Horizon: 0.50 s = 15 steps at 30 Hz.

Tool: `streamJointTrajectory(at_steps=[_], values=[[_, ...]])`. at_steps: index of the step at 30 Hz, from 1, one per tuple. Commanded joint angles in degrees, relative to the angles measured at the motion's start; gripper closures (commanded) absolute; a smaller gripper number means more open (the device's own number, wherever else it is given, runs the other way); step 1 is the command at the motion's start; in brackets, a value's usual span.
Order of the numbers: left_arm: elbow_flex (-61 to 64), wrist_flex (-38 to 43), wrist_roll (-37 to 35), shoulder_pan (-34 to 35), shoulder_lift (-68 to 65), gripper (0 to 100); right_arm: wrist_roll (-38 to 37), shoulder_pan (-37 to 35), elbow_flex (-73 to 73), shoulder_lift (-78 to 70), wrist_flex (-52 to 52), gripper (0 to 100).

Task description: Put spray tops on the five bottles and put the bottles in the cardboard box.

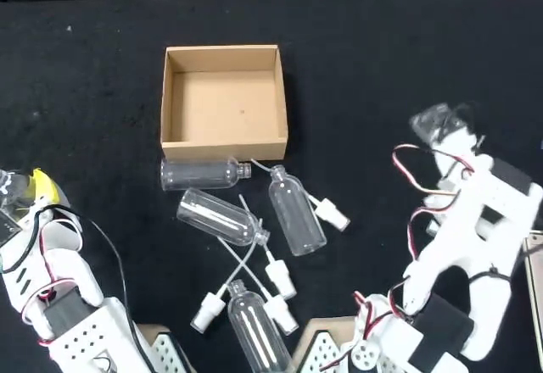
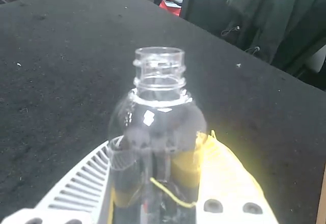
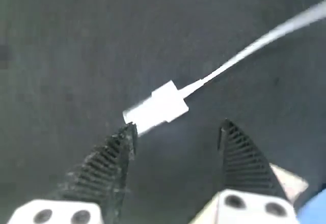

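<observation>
Left pincer (image 2: 159, 159) grips an open-necked bottle (image 2: 158, 89) outside cardboard box (image 1: 224, 149)

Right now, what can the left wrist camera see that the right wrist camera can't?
Left wrist view: a clear plastic bottle with an open neck and no top on it, clamped in the left gripper between one white and one yellow finger.
Right wrist view: a white spray top with a thin tube, just ahead of the right gripper, whose fingers stand apart.
Both: the black table underneath.
</observation>
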State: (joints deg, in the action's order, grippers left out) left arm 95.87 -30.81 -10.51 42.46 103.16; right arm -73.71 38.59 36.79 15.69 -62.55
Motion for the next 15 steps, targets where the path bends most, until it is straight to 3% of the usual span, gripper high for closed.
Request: streamJointTrajectory(at_steps=[1, 5, 10, 15], values=[[0.92, 0.97, -0.44, 0.48, 1.23, 96, -21.54, 4.13, -2.24, -0.84, 1.41, 72.4], [0.92, 0.97, -0.44, 0.40, 1.23, 96, -28.31, 5.98, -1.89, -4.53, 8.97, 63.2], [0.92, 0.97, -0.44, 0.22, 1.23, 96, -34.55, 5.98, -2.33, -12.35, 13.89, 62.5], [0.92, 1.05, -0.44, 0.22, 1.23, 96, -34.64, 4.57, -4.70, -17.19, 13.45, 62.5]])
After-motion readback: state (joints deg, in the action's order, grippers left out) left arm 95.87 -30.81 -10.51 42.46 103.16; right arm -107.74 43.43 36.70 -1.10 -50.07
